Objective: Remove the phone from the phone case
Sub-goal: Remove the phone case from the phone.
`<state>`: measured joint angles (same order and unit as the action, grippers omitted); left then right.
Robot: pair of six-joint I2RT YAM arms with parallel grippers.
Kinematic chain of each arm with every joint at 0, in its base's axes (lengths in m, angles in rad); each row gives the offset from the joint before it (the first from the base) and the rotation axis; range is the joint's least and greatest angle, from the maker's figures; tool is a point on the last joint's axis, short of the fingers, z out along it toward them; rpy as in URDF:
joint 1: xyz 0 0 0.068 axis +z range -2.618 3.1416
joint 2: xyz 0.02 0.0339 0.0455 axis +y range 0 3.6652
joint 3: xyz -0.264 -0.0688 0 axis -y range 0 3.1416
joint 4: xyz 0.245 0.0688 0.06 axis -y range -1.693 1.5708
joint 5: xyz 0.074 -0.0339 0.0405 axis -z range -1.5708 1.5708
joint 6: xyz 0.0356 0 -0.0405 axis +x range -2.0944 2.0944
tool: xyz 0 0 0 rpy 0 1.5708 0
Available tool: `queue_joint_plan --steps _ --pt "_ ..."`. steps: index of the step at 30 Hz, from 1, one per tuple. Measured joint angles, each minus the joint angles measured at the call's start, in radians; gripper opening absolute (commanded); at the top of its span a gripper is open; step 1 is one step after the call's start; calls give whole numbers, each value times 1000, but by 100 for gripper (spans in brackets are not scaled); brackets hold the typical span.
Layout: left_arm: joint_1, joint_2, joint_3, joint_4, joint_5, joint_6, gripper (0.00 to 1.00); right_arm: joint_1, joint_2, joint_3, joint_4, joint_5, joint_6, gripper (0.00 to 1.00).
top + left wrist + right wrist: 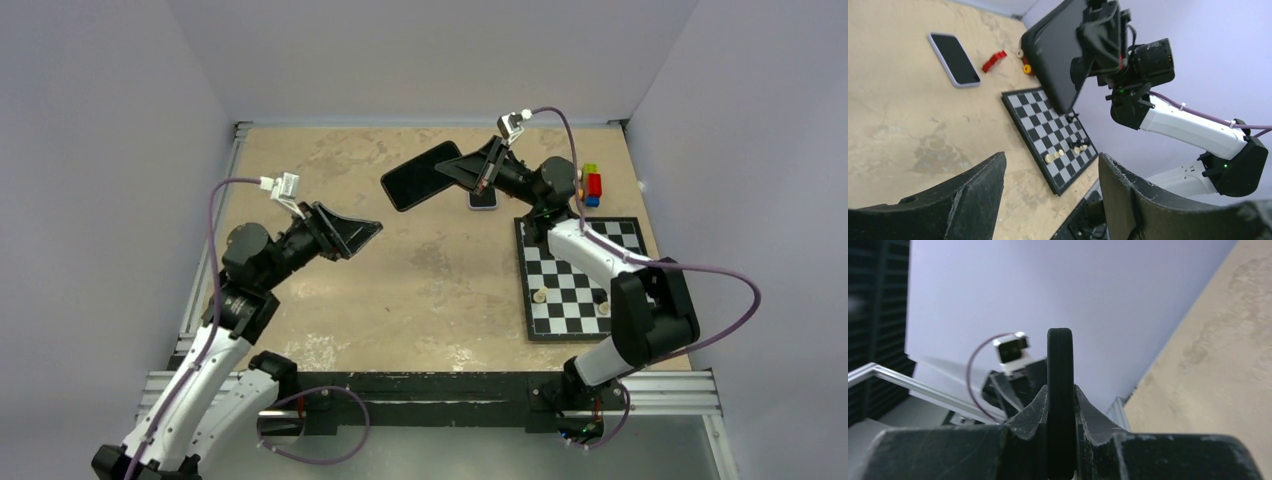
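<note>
My right gripper [462,172] is shut on one end of a black phone case [415,178] and holds it in the air over the far middle of the table. In the right wrist view the case [1060,355] stands edge-on, pinched between the fingers of that gripper [1060,390]. The left wrist view shows its dark face [1053,50]; whether a phone sits inside it I cannot tell. A phone [483,199] with a pale lavender edge lies screen-up on the table below the right gripper [954,59]. My left gripper [365,232] [1050,157] hangs open and empty, left of the case.
A chessboard [580,275] with a few pieces lies at the right, near the right arm [1048,130]. Coloured blocks [592,183] sit at the far right corner, and a red piece [994,60] lies beside the phone. Walls close in the table on three sides.
</note>
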<state>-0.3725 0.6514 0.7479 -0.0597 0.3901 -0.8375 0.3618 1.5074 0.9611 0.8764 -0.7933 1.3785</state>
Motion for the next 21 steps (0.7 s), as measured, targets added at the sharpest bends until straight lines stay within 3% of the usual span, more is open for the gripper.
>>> queue_joint_plan --steps 4,8,13,21 --pt "0 80 -77 127 74 -79 67 10 40 -5 169 49 153 0" --pt "0 131 -91 276 137 -135 64 19 44 -5 235 69 221 0" --pt "-1 193 -92 491 211 -200 67 35 44 -5 270 71 254 0" --pt "-1 245 -92 598 238 -229 51 47 44 -5 277 71 264 0"
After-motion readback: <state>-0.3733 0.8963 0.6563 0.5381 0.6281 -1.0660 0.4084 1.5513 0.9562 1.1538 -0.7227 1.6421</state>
